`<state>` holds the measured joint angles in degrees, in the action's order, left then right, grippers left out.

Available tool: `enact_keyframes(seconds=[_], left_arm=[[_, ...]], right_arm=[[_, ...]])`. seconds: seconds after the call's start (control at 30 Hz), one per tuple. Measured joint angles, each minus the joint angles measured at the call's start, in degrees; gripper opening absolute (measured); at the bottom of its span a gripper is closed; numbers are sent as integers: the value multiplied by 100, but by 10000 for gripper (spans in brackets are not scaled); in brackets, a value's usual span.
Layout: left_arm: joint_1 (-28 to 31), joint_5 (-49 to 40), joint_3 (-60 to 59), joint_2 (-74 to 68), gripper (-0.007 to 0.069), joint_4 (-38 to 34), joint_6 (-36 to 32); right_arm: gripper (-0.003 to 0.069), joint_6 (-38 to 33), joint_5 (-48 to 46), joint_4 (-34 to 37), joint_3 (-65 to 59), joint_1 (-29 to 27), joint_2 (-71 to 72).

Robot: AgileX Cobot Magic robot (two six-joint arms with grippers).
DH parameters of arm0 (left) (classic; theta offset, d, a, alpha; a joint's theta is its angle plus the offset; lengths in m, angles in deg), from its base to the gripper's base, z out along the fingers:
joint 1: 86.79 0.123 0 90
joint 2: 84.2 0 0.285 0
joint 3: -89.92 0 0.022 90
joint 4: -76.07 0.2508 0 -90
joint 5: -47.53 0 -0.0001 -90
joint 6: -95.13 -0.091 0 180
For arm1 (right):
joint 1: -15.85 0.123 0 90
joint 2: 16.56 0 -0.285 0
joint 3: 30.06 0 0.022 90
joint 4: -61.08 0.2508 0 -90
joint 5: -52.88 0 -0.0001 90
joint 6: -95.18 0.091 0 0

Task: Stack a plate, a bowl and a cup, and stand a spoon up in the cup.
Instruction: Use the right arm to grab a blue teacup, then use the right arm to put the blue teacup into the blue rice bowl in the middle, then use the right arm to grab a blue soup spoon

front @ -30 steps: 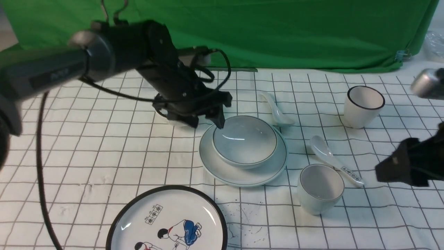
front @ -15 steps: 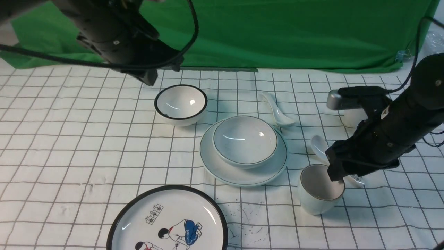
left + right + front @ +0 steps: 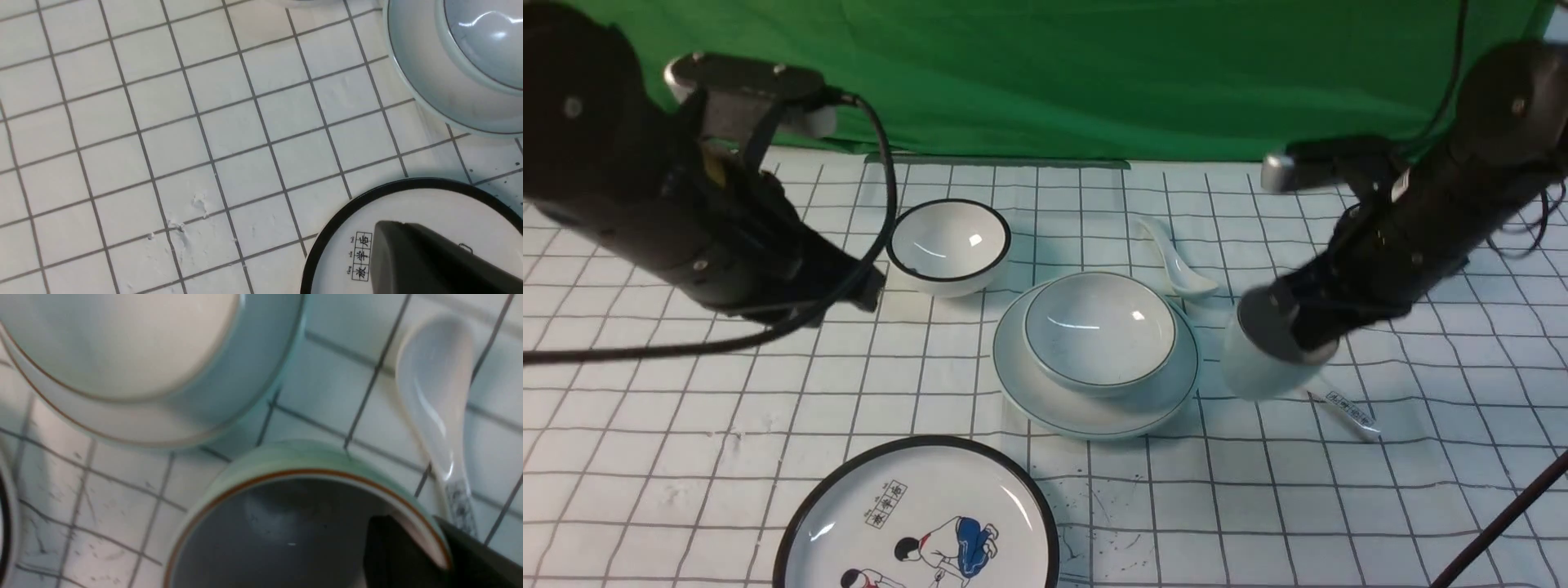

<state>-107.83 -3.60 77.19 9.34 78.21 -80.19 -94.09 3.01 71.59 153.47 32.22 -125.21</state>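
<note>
Grips the cup (image 3: 1258,371) by its rim in the right hand (image 3: 1308,328), tilted and off the tabletop (image 3: 686,408), just right of the plate (image 3: 1045,400) bearing the bowl (image 3: 1098,327). Holds the left hand (image 3: 398,245) closed, empty, over the left side. Shows the spoon (image 3: 1180,265) lying just beyond the plate.

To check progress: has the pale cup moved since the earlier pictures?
Yes. The right gripper holds the cup tilted off the cloth; it has gone up and slightly left, now beside the plate's right edge.
</note>
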Motion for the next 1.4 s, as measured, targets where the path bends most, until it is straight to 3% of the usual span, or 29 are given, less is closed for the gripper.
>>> enact_keyframes(seconds=[0.17,0.37,0.83,0.97,1.0,1.07,1.13,1.4], left_arm=[[0,187,-493,307,2,-27,116],[0,647,-888,456,2,-172,171],[0,579,-937,469,2,-214,97],[0,594,-937,469,2,-214,66],[0,594,-937,469,2,-214,60],[0,594,-937,469,2,-214,55],[0,594,-937,469,2,-214,41],[0,596,-937,469,2,-214,20]], right_arm=[[87,0,-13,31,1147,491,-220],[87,150,-300,-90,2714,1089,-1466],[107,512,-872,-378,3270,1148,-2621],[275,520,-872,-378,3305,1148,-2621],[286,520,-877,-378,3312,1148,-2621],[414,520,-890,-378,3386,1148,-2597],[460,520,-896,-437,3517,1148,-2563],[467,660,-2,-1314,4443,940,-2383]])
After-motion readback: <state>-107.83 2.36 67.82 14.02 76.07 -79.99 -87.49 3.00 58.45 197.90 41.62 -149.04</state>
